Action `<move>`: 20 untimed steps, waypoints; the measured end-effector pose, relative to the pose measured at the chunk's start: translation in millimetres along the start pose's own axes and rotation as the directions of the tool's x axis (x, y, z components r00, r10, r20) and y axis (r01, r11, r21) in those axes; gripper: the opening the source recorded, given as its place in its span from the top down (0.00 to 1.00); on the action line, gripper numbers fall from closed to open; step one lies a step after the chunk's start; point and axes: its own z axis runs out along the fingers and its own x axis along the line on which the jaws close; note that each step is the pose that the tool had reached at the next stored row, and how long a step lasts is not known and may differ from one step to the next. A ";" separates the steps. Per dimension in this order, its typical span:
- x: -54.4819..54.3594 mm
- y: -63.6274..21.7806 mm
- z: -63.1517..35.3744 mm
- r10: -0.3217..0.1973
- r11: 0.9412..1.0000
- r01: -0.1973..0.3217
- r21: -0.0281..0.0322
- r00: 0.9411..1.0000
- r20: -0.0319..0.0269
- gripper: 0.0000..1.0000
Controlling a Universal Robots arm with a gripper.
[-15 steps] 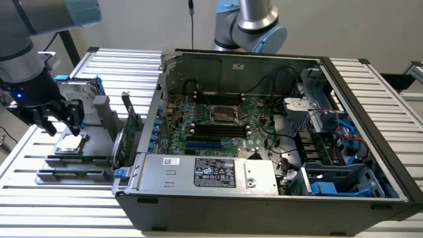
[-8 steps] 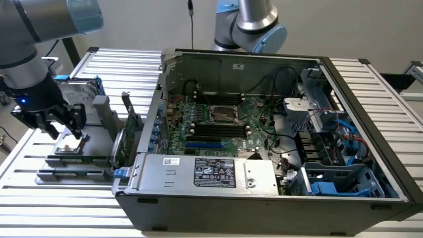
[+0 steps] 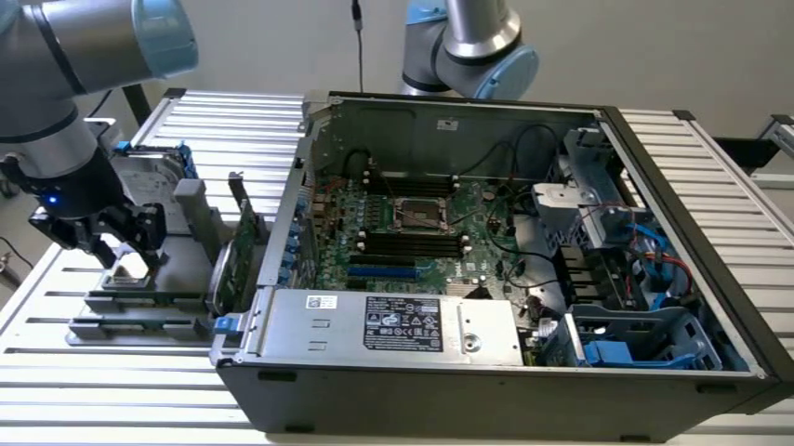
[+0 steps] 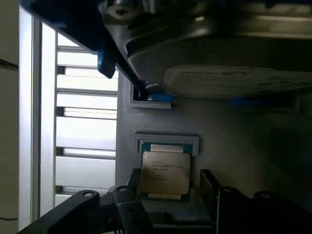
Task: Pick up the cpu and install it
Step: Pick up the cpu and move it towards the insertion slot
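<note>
Gripper (image 3: 121,251) position: low over the grey holding fixture (image 3: 186,246) at the exterior view's left, on the slatted metal table (image 3: 125,390) outside the computer case (image 3: 645,149). The jaws stand open. In the wrist view the two black fingers (image 4: 129,195) sit on opposite sides of the cpu (image 4: 165,171). A narrow gap shows on at least one side, so the part is judged lined up but not yet clamped. Nothing is held.

Location of the cpu (image 3: 125,277): it lies flat, metal lid up, in a shallow square pocket of the fixture (image 4: 161,122). It is directly under the gripper (image 4: 170,178) and just below the fingertips. The chip is close to square, so it has no marked long axis. Its side edges run roughly parallel to the inner finger faces, which suits a grip across two opposite edges. No sideways offset between tool and part can be made out, so lowering a little further and then closing the jaws is all that is left open.

Surroundings: just beyond the pocket, the same fixture carries a hard drive (image 4: 234,80) in a blue bracket; in the exterior view this hard drive (image 3: 147,186) stands behind the gripper. A green circuit card (image 3: 244,237) stands on edge between the fixture and the case wall.

Destination: the empty processor socket (image 3: 422,216) sits near the middle of the motherboard (image 3: 478,200) inside the case. It is well apart from the gripper, toward the exterior view's right. Installation has not begun.
</note>
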 end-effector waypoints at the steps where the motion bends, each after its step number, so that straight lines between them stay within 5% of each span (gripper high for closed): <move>1: 0.1 0.0 0.9 0.000 1.000 0.000 -0.001 1.000 0.000 0.40; 20: 2.0 0.0 7.6 0.001 1.000 -0.001 -0.003 1.000 0.000 0.40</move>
